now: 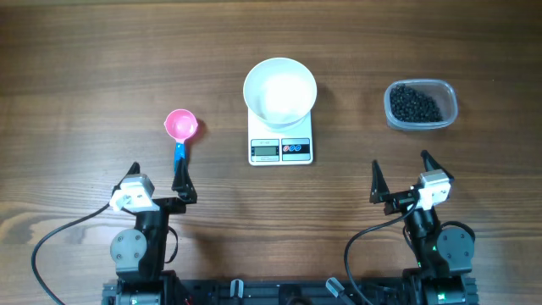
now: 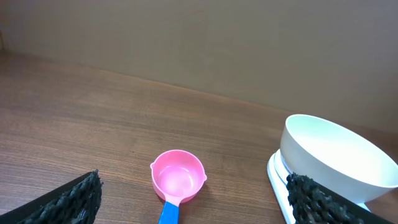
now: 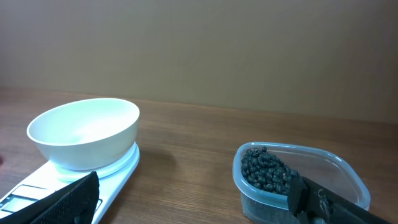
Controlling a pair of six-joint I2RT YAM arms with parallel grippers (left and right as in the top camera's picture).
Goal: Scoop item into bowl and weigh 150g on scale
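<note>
While the black beads lie heaped in a clear tub toward the far right of the tabletop, the white bowl sits on the scale midway along the far side, seemingly empty. Left of the scale, well apart, lies a pink scoop, its blue handle pointing toward the near edge. By that edge the left gripper and the right gripper hover with jaws spread wide, holding nothing.

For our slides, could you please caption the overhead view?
Empty white bowl on the kitchen scale, pink scoop by the open left gripper, black beans in a tub beyond the open right gripper.
</note>
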